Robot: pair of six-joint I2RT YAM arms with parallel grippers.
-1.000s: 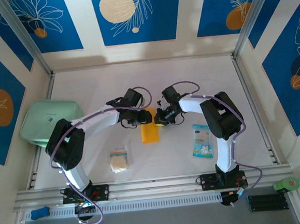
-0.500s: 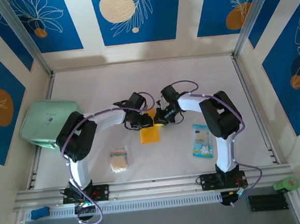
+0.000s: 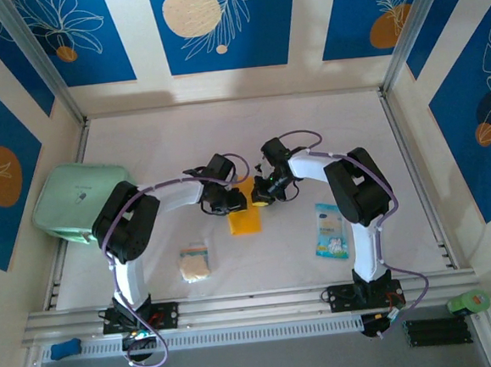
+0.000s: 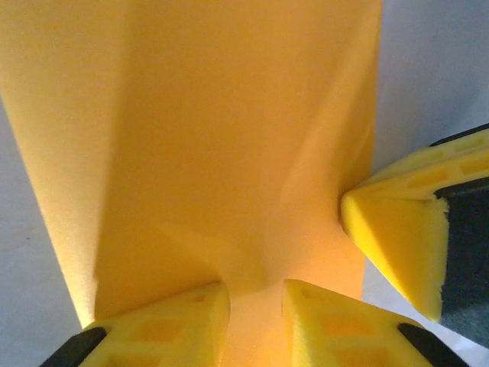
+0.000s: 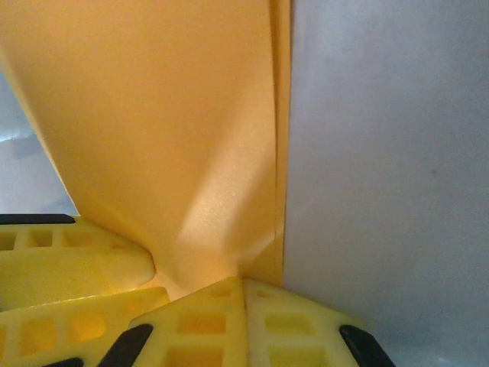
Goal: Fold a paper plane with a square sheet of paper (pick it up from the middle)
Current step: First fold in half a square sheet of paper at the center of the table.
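- White table lies bare beyond both jaws in the top view; the wrist views catch slivers of it beside the paper.
- Orange-yellow sheet of paper, folded into a strip, runs lengthwise from the jaws toward the arm bases. Up close, a crease and buckling show.
- Printed packet and spongy square lie well apart from the jaws.
- Left gripper is part open over the strip's middle.
- Right gripper, just beside it, has its fingers pressed together on the strip's edge.

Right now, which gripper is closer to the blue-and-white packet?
The right gripper, pinching the orange paper just left of the blue-white packet; the left gripper is part open over the paper, farther away.
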